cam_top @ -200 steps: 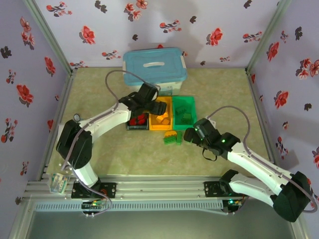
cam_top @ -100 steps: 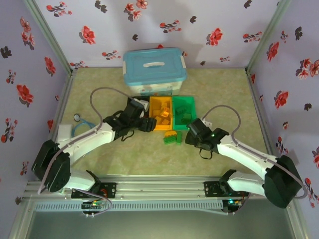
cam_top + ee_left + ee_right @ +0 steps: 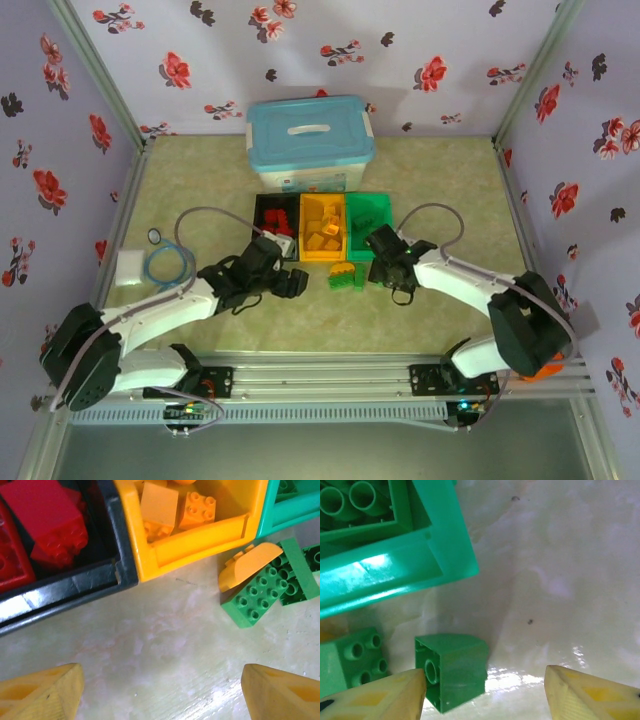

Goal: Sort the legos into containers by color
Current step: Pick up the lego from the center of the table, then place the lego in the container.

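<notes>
- My left end effector point(image 3: 160, 695) is released. Its yellow fingers point(image 3: 45, 695) are spread wide above the bare beige tabletop point(image 3: 165, 640) and grip nothing.
- Ahead of it, the black plastic bin point(image 3: 65, 592) holds red studded bricks point(image 3: 47, 520). It touches the orange-yellow plastic bin point(image 3: 195, 540), which holds orange-yellow studded bricks point(image 3: 200, 510).
- Loose on the tabletop, just in front of the bins, an orange-yellow curved brick point(image 3: 250, 565) lies against a green eight-stud brick point(image 3: 257, 597).
- My right end effector point(image 3: 485, 695) is also released. A small green cube brick point(image 3: 455, 675) lies on its side between the fingers, right beside one finger point(image 3: 380, 700) and well apart from the other. It is not clamped.
- The green plastic bin point(image 3: 395, 565) sits just beyond that cube, with green bricks inside.
- From above I see the three bins in a touching row in front of a white box with a light-blue lid point(image 3: 310, 135).
</notes>
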Robot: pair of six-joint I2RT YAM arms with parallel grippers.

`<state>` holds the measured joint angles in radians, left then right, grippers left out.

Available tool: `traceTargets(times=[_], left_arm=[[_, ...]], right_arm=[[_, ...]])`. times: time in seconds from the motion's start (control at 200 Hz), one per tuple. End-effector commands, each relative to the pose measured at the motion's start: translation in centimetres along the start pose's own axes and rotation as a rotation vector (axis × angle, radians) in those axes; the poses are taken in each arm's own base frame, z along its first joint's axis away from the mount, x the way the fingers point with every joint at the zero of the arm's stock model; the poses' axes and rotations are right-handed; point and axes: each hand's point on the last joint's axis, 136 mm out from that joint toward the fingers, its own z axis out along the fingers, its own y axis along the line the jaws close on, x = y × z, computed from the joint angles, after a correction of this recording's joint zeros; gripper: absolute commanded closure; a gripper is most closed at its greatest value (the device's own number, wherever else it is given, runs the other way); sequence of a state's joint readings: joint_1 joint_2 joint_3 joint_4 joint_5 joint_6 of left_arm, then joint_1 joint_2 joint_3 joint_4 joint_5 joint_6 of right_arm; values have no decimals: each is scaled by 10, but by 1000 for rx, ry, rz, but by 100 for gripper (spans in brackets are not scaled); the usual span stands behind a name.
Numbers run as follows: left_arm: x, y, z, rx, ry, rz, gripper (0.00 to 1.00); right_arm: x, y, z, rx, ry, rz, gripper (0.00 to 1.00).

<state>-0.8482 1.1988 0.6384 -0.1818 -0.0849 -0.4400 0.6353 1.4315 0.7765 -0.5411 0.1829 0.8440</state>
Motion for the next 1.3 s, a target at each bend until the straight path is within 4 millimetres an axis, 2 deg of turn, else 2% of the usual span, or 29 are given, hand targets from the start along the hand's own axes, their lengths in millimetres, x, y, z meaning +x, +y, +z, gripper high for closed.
traceTargets(times=[0.0, 0.125, 0.33, 0.44, 0.54, 0.665, 0.79, 0.89, 1.01, 1.105, 1.165, 1.18, 1.185, 1.205, 1.21, 1.23, 1.27, 1.295], left_arm=[[3, -1, -5, 21, -28, -23, 18], [10, 4, -7, 9, -22, -23, 18], [12, 5, -5, 9, -25, -26, 19], [11, 5, -3, 7, -22, -22, 19], [10, 4, -1, 7, -21, -20, 20], [9, 3, -1, 9, -21, -20, 20], [9, 1, -2, 19, -22, -26, 21], [9, -2, -4, 35, -27, -30, 21], [8, -16, -6, 86, -41, -19, 21], [8, -28, -9, 124, -54, -4, 21], [9, -34, -10, 144, -60, 3, 22], [10, -34, -10, 145, -60, 5, 21], [10, -35, -10, 147, -60, 5, 21], [10, -36, -10, 152, -60, 6, 21], [11, -37, -10, 152, -59, 6, 21], [11, -38, -11, 155, -59, 9, 22], [12, -39, -11, 159, -56, 11, 22], [14, -40, -10, 159, -53, 14, 22]], right_arm=[[-7, 16, 5, -37, 12, -15, 36], [-2, 16, 17, -24, 41, -16, 39], [14, 10, 34, -12, 82, 7, 51], [18, 6, 33, -5, 83, 7, 63], [15, 5, 23, 3, 59, -4, 69], [-1, 10, 2, -6, 7, -21, 78], [-25, 16, -25, -2, -60, -50, 79], [-48, 28, -44, -24, -107, -69, 79], [-76, 42, -55, -34, -125, -85, 78], [-94, 51, -52, -34, -127, -92, 77], [-104, 56, -46, -39, -115, -83, 69], [-106, 57, -45, -38, -110, -85, 60], [-108, 58, -46, -39, -111, -84, 60], [-110, 59, -45, -34, -108, -85, 42], [-110, 59, -45, -34, -108, -85, 42], [-112, 61, -45, -27, -108, -90, 20], [-113, 64, -47, -20, -119, -100, 10], [-113, 63, -48, -7, -135, -103, 7]])
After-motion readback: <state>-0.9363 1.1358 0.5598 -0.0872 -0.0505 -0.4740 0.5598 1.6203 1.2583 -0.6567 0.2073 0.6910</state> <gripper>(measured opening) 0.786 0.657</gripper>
